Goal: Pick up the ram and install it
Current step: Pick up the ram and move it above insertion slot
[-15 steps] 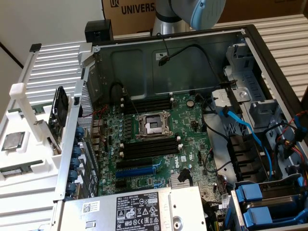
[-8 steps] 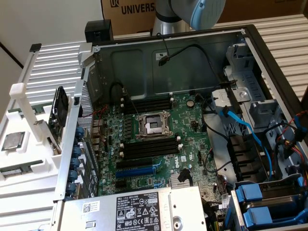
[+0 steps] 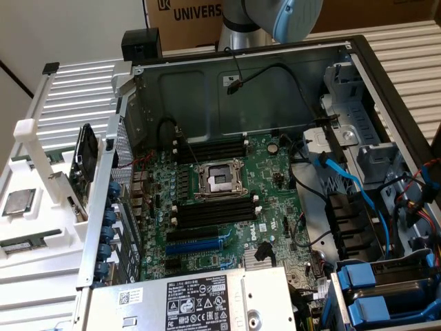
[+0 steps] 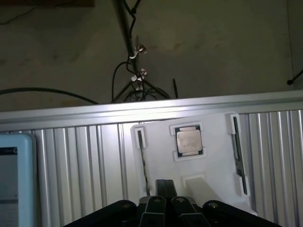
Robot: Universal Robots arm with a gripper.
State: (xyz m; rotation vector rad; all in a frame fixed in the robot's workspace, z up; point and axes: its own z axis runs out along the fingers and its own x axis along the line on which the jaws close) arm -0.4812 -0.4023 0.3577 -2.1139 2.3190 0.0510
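Note:
The ram (image 3: 24, 245), a thin green stick with a white label, lies in the white holder (image 3: 41, 227) at the exterior view's left, outside the computer case. My gripper (image 4: 165, 183) is shut, its black fingers together with nothing between them. It hangs well above the white holder (image 4: 213, 142). In the wrist view, thin dark strips (image 4: 142, 158) (image 4: 239, 158) sit edge-on in the holder's slots on either side of a silver processor (image 4: 188, 140). I cannot tell which strip is the ram. Black memory slots (image 3: 213, 210) with white end clips lie on the green motherboard (image 3: 227, 227).
The arm's grey joint (image 3: 286, 17) hangs over the case's back wall. A processor socket (image 3: 219, 181) sits between two slot banks. A black card (image 3: 84, 162) stands upright in the holder. The power supply (image 3: 200, 300) lies at the front; blue cables (image 3: 344, 179) and drive bays (image 3: 372, 296) crowd the case's right.

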